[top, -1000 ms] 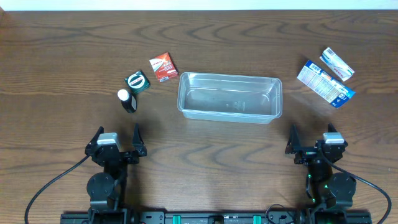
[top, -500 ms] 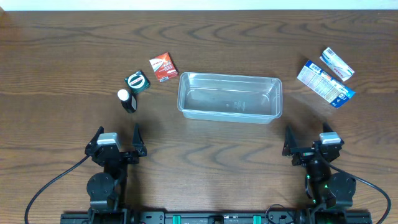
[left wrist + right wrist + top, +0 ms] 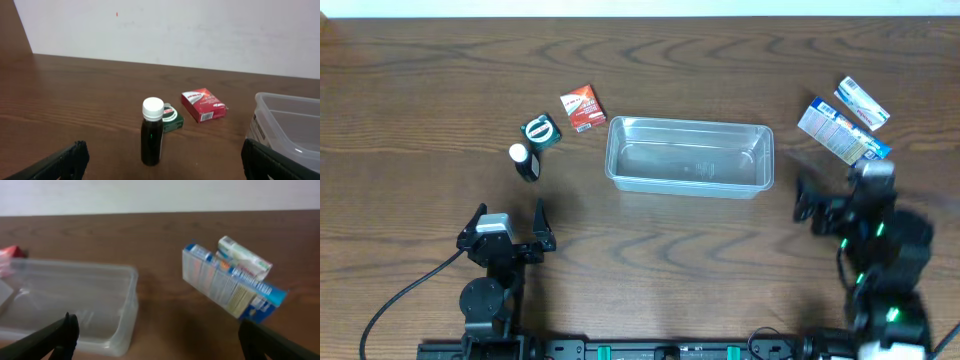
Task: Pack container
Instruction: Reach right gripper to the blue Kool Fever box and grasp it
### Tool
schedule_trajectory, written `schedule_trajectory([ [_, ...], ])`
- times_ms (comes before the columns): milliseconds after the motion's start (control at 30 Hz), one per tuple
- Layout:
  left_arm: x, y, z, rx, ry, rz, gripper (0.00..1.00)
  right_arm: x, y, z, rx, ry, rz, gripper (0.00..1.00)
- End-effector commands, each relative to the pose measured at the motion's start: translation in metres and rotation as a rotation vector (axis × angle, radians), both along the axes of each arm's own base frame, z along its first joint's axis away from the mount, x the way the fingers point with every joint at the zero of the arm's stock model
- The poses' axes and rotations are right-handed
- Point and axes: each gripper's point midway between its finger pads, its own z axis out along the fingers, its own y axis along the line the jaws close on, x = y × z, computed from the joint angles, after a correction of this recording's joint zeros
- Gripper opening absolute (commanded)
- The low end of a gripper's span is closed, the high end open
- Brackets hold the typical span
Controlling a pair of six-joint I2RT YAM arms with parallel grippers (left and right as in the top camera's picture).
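Both claws stood wide open and empty, left gripper (image 3: 509,214) by the near edge, right gripper (image 3: 157,337) near the container (image 3: 688,123), which sat mid-table, mouth up, long axis left-right; left wrist caught its left end and the upright bottle (image 3: 152,131), right wrist its right end and the blue box (image 3: 232,289).

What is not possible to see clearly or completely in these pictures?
- Overhead: the blurred right arm covers the lower corner of the blue rectangular cardboard box.
- Left wrist: the right edge cuts off the clear rectangular plastic container.
- Right wrist: the left edge cuts off the red flat packet; the whole picture is soft.
- Print on the small white-and-green box: too small overhead, blurred in right wrist.
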Motion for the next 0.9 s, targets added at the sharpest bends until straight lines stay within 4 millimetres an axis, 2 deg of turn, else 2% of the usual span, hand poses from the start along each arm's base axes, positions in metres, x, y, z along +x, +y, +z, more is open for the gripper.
schedule_trajectory([
  [0,-0.001,0.003,-0.017,0.01,0.05,0.013,0.98,0.029,-0.007,0.029,-0.043,0.052,0.033,0.99],
  [133,-0.001,0.003,-0.017,0.01,0.05,0.013,0.98,0.065,-0.015,0.046,-0.103,0.143,0.071,0.99],
  [267,-0.001,0.003,-0.017,0.01,0.05,0.013,0.98,0.094,-0.022,0.041,-0.119,0.211,0.079,0.99],
  [400,-0.001,0.003,-0.017,0.01,0.05,0.013,0.98,0.106,-0.031,0.015,-0.227,0.272,0.127,0.99],
  [533,-0.001,0.003,-0.017,0.01,0.05,0.013,0.98,0.107,-0.043,-0.018,-0.308,0.367,0.192,0.99],
  [667,-0.001,0.003,-0.017,0.01,0.05,0.013,0.98,0.113,-0.064,-0.035,-0.284,0.395,0.169,0.99],
  [867,-0.001,0.003,-0.017,0.01,0.05,0.013,0.98,0.123,-0.078,-0.063,-0.219,0.418,0.185,0.99],
])
